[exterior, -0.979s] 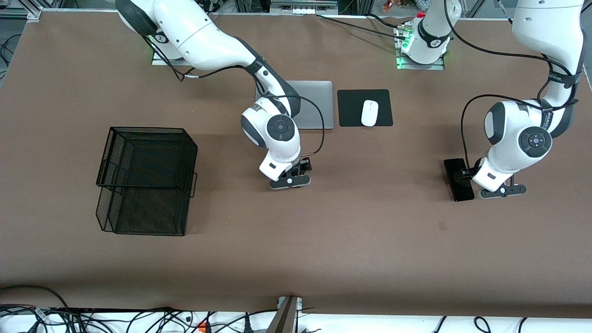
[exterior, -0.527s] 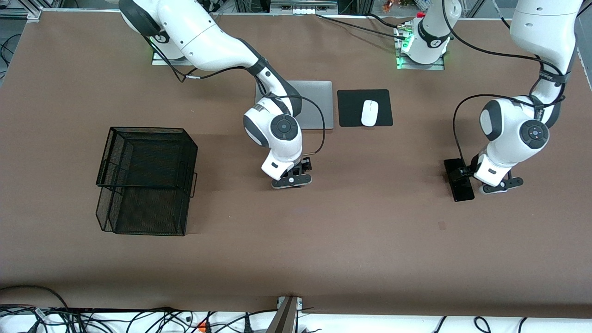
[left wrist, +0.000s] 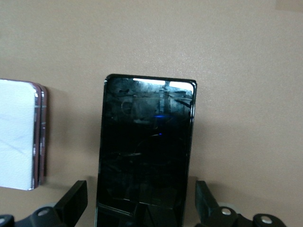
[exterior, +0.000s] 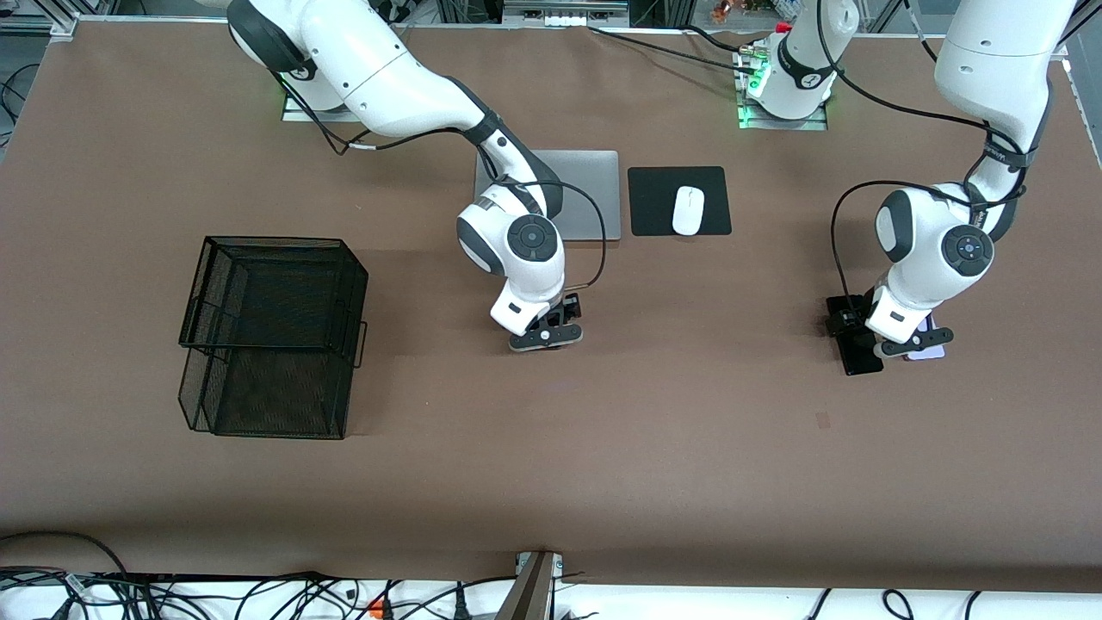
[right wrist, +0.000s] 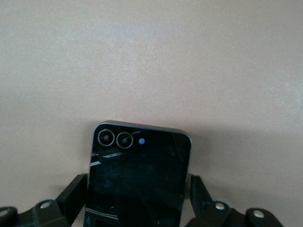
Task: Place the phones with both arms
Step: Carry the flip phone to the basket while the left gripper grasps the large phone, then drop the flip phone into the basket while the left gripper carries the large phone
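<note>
- Black mesh basket (exterior: 274, 336), toward the right arm's end: nothing discernible inside.
- Left gripper (left wrist: 142, 208), fingers spread, straddles the long black phone (left wrist: 146, 151) lying on the table (exterior: 689, 448); lavender phone (left wrist: 19, 135) beside, cut off.
- Right gripper (right wrist: 137, 201) brackets the small black phone (right wrist: 137, 177); contact unclear.

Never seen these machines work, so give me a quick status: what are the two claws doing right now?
Left claw open, astride long black phone; lavender phone beside it. Right claw closing around small black phone. Nothing in the way.
</note>
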